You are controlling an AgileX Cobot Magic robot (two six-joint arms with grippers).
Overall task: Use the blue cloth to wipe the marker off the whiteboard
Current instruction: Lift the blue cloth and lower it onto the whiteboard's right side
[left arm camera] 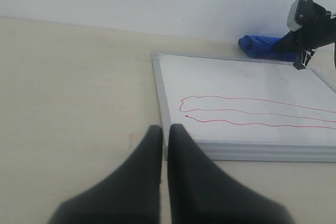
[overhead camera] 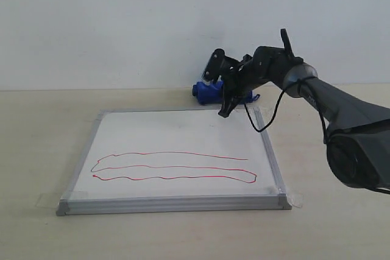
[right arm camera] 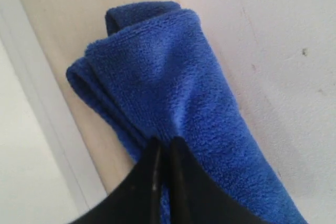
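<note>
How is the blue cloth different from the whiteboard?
The cloth is blue and fuzzy; the whiteboard is white and smooth. The cloth is a small rolled bundle; the whiteboard is big and flat. The whiteboard has a red marker line on it; the cloth shows none. Both rest on the table.
</note>
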